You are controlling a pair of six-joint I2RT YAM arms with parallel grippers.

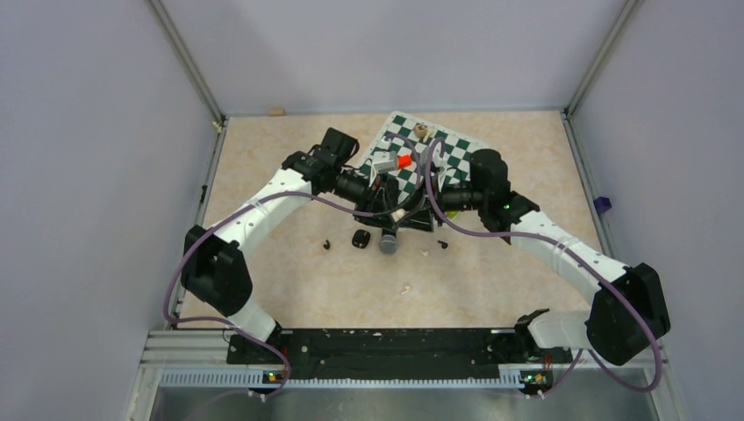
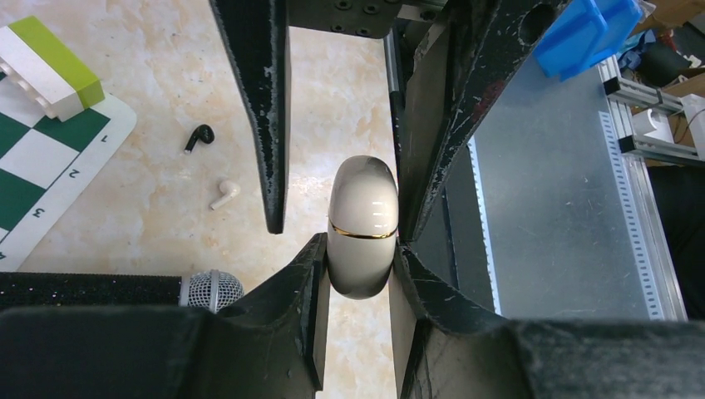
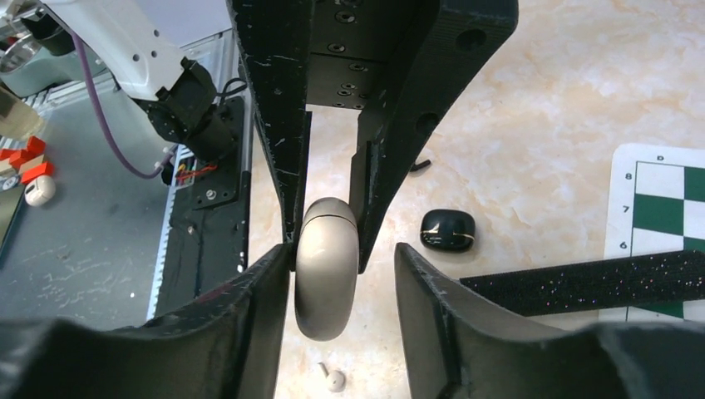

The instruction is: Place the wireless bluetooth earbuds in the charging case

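My left gripper [image 2: 360,249] is shut on an off-white charging case [image 2: 362,229] with a gold seam, lid closed, held above the table at the centre [image 1: 399,209]. My right gripper [image 3: 341,249] is open around the same case [image 3: 326,266]; its left finger touches the case and its right finger stands apart. A black earbud [image 2: 198,137] and an off-white earbud [image 2: 224,194] lie on the table by the board. Another off-white earbud [image 3: 334,381] lies under the case. In the top view, black buds [image 1: 326,245] [image 1: 441,245] and off-white buds [image 1: 425,253] [image 1: 406,288] lie apart.
A closed black case [image 3: 447,230] lies near a microphone [image 2: 212,289] with a glittery black handle. A green-and-white chessboard [image 1: 456,158] lies at the back, with a yellow-green block [image 2: 50,66] and a red piece [image 1: 404,161] on it.
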